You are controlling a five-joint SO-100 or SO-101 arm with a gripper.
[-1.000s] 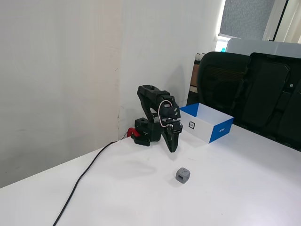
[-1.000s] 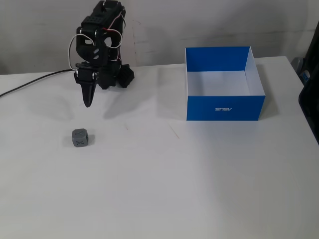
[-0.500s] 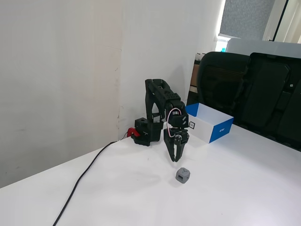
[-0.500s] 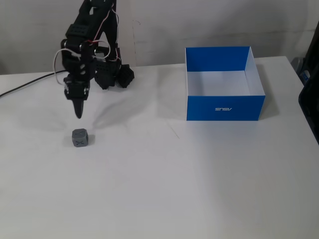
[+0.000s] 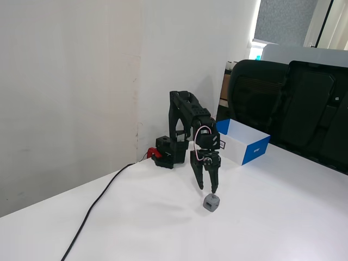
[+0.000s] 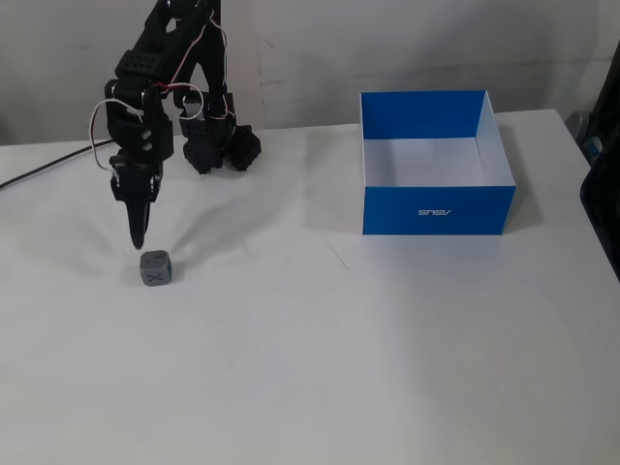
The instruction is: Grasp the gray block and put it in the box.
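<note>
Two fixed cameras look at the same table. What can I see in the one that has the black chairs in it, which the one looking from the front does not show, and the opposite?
Only the view with the chairs shows the hand open, its two fingers spread just above the gray block, and the small square label on the box's white side.

Only the front view shows the box's inside with its white floor, the lettering on its blue front, and the dark mark on the block's top.

Both show the arm, the block on the white table, the box standing apart and the black cable.
</note>
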